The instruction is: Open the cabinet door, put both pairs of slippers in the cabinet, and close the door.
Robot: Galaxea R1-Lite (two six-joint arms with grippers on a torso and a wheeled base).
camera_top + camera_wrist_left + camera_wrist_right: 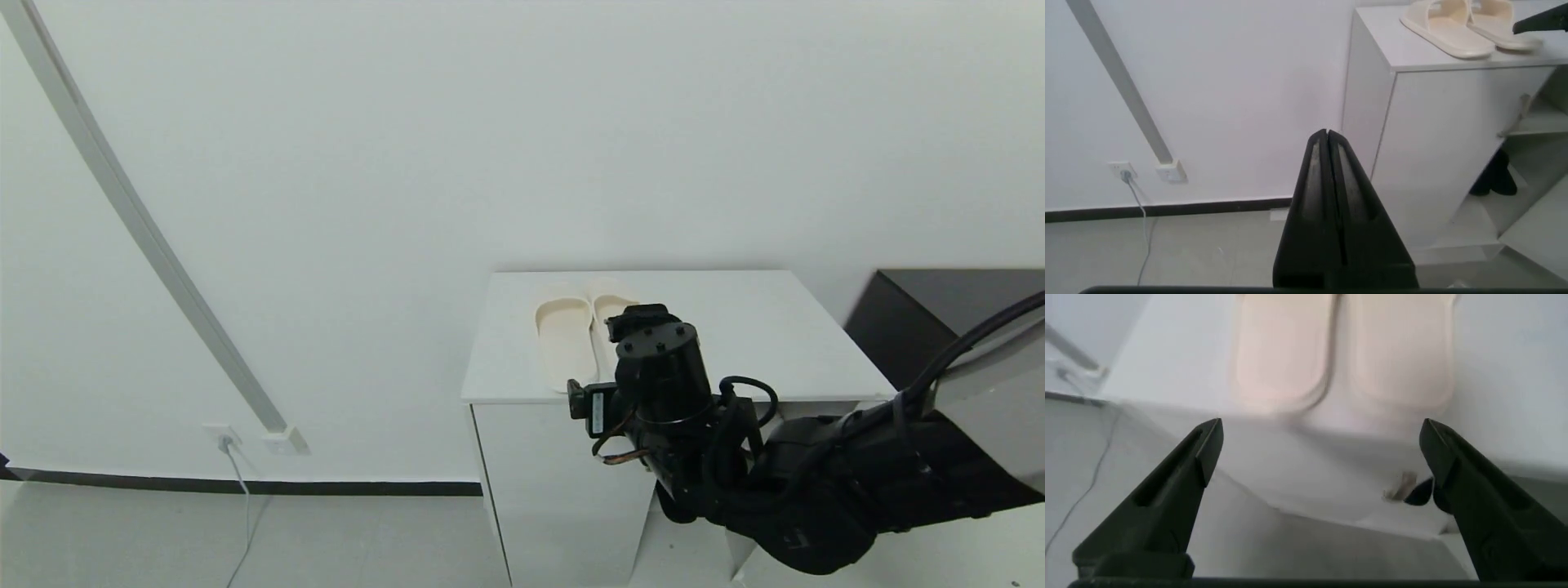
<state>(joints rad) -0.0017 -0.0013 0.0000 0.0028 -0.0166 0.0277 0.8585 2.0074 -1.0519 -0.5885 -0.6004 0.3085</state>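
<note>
Cream slippers (571,331) sit on white cabinet (735,327) top, head view. L wrist: left gripper (1327,139) clenched on nothing; cabinet open, dark item (1493,175) inside, maybe 1st pair. R wrist: right gripper (1321,433) spread wide just before slippers; pick, stow, close pending

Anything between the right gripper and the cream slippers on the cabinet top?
Nothing visible. The right gripper is open just short of the cream slippers' heels, with only bare cabinet top between them.

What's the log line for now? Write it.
right gripper: open, at cream slippers | slippers: on cabinet top | cabinet: open | left gripper: shut, aside
</note>
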